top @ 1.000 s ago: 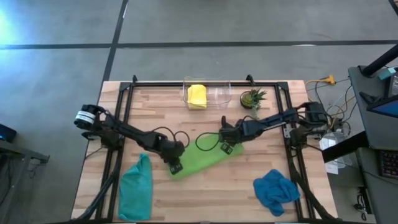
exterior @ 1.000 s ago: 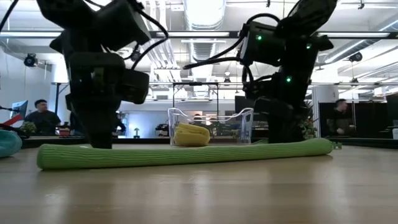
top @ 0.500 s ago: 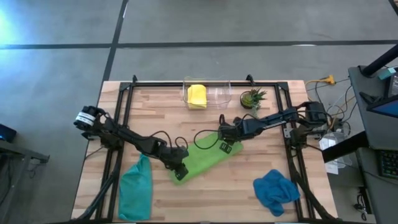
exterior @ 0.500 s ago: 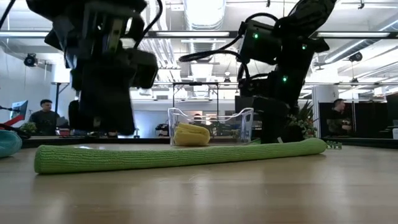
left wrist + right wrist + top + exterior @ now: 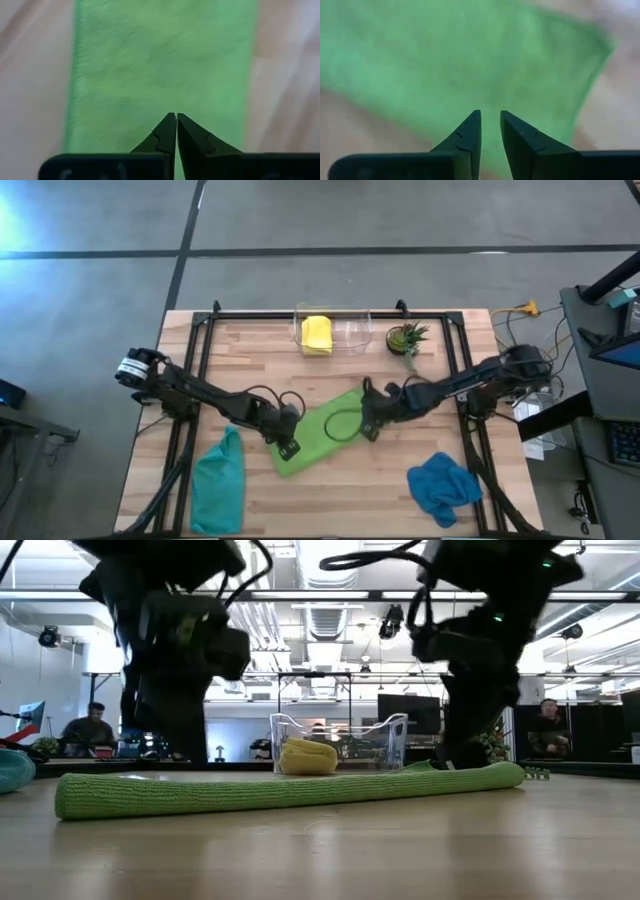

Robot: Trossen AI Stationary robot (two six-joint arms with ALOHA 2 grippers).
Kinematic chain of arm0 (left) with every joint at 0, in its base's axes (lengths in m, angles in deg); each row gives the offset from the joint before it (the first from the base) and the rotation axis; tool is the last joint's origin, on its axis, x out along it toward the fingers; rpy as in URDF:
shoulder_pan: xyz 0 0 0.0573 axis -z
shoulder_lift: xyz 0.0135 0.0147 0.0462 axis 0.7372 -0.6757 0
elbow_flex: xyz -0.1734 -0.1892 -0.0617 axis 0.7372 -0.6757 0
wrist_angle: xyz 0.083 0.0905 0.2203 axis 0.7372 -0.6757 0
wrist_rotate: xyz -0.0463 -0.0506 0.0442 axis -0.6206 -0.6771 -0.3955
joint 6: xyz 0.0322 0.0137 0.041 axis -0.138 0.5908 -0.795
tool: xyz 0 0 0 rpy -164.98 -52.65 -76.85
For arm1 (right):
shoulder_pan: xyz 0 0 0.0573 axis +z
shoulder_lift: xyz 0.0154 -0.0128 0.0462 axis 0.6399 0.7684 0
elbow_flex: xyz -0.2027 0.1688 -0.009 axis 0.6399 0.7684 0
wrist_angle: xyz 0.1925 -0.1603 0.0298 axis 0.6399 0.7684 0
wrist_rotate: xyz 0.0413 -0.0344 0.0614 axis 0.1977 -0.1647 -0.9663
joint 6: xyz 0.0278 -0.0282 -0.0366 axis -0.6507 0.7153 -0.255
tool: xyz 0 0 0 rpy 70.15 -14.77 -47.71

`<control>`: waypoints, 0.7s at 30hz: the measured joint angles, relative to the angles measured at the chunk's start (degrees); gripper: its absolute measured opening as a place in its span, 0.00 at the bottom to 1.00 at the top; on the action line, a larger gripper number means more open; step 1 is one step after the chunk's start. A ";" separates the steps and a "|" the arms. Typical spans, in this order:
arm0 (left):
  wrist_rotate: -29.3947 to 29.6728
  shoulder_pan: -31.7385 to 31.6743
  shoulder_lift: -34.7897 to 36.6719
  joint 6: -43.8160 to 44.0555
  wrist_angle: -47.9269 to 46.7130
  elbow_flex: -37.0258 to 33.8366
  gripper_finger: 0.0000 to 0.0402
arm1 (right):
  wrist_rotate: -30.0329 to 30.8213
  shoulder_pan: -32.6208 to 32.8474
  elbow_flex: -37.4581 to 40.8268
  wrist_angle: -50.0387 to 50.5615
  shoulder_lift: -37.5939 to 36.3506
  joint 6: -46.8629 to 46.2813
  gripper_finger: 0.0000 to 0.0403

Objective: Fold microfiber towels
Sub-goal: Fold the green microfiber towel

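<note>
A lime green towel [image 5: 322, 435] lies folded into a long flat strip slanting across the middle of the table, and it also shows in the low view [image 5: 290, 790]. My left gripper [image 5: 288, 448] is shut, with its tips [image 5: 176, 116] just over the strip's near-left end. My right gripper [image 5: 368, 426] stands over the strip's far-right part. A narrow gap shows between its fingers [image 5: 490, 114], with nothing in it. A yellow towel [image 5: 317, 333] lies in a clear bin [image 5: 352, 328]. A teal towel [image 5: 220, 480] and a blue towel [image 5: 443, 485] lie crumpled near the front edge.
A small potted plant [image 5: 406, 337] stands to the right of the bin at the back. Black frame rails [image 5: 200, 350] run along the table's left, right and far sides. Bare wood lies between the teal and blue towels at the front. People sit in the room beyond [image 5: 88, 728].
My right gripper has swung toward the table's near edge and risen a little over the green towel. This uncovers the towel's far corner. The towel stays flat on the table.
</note>
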 joint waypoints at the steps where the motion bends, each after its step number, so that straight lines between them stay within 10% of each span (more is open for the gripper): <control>1: 0.34 0.01 -0.58 -0.47 -0.13 0.02 0.00 | -0.13 0.86 0.34 -0.13 0.70 -0.96 0.17; 21: -4.96 6.69 -14.63 4.27 2.85 11.56 0.00 | 0.69 -4.00 0.86 -4.53 7.55 5.00 0.13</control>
